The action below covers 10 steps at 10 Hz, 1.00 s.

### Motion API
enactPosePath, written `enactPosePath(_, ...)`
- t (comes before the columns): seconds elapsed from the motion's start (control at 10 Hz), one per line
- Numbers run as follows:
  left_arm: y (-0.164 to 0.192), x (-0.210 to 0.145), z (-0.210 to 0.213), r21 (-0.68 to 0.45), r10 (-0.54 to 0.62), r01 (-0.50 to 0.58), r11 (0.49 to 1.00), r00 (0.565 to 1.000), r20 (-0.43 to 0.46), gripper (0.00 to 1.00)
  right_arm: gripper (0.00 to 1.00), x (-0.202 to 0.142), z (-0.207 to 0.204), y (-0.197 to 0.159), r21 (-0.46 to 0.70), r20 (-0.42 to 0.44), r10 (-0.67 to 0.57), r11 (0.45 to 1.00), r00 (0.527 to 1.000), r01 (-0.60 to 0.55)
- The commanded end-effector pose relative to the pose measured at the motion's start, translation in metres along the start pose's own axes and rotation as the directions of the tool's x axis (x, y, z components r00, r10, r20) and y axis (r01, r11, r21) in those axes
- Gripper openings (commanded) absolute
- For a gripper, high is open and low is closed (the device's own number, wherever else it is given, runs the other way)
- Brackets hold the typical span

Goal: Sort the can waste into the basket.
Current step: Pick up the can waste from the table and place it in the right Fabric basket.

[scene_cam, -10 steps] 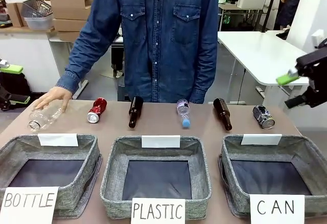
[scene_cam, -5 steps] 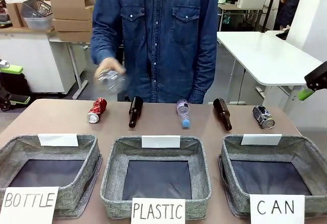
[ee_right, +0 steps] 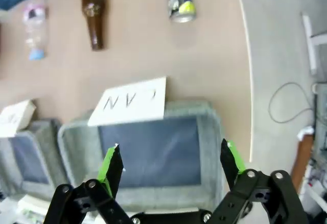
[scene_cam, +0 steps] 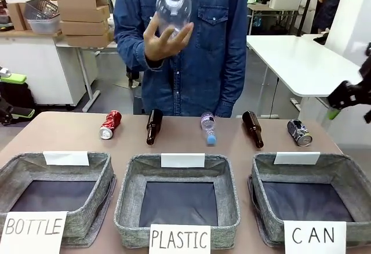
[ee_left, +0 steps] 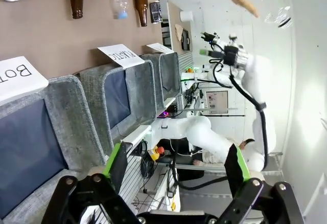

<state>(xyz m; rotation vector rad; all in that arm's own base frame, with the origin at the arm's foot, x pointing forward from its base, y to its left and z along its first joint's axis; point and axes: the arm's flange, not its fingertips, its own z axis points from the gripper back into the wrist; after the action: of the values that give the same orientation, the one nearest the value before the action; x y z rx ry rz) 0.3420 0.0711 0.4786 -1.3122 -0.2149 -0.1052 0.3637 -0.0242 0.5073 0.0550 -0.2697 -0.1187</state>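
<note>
Front view, nearest you: the CAN basket [scene_cam: 348, 164] sits at 5 o'clock on the worktop [scene_cam: 69, 135]. Its dark bottom is bare, so I judge 0 of the 2 cans sorted. At its 9 o'clock stand the PLASTIC basket [scene_cam: 177, 176] and, beyond that, the BOTTLE basket [scene_cam: 35, 164], both also with nothing in them.

Your right gripper [ee_right: 170, 165] looks down on the CAN basket. Its fingers are spread wide with nothing between them, and the CAN sign [ee_right: 130, 101] lies just ahead of them. Your left gripper [ee_left: 176, 163] hangs at the BOTTLE end of the worktop, fingers likewise spread and holding nothing.

Further out, a row of things lies along the far side of the worktop. The dark blue can [scene_cam: 299, 132] lies on its side at 12 o'clock from the CAN basket, near its far rim but apart from it. The red can [scene_cam: 109, 124] lies well apart, at about 10 o'clock, beyond the BOTTLE basket. Between them are 2 brown bottles [scene_cam: 153, 126] and 1 small plastic bottle [scene_cam: 208, 128], none of which belongs to your task.

Farthest off, at 12 o'clock, the person's hand [scene_cam: 165, 39] holds a clear plastic bottle [scene_cam: 173, 7] up at chest height.

Both cans are yet to be picked up and dropped in. The blue one looks the nearer job for your right gripper.
</note>
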Motion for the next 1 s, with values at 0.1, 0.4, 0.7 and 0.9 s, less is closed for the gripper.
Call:
enactPosePath(0.1, -0.002, 0.0, 0.002, -0.003, -0.024, 0.024, 1.0, 1.0, -0.006, 1.0, 1.0, 0.086, -0.087, -0.006, 0.012, -0.019, -0.037, 0.999, 0.999, 0.037)
enactPosePath(0.4, -0.002, 0.0, 0.002, -0.003, -0.024, 0.024, 1.0, 1.0, -0.006, 1.0, 1.0, 0.118, -0.157, -0.012, 0.047, 0.031, -0.038, 0.998, 0.999, 0.036)
enactPosePath(0.7, -0.002, 0.0, 0.002, -0.003, -0.024, 0.024, 1.0, 1.0, -0.006, 1.0, 1.0, 0.141, -0.208, -0.021, 0.061, 0.009, -0.059, 0.996, 0.998, 0.059)
enactPosePath(0.9, -0.002, 0.0, 0.002, -0.003, -0.024, 0.024, 1.0, 1.0, -0.006, 1.0, 1.0, 0.148, -0.224, -0.02, 0.023, 0.036, -0.089, 0.996, 0.995, 0.088)
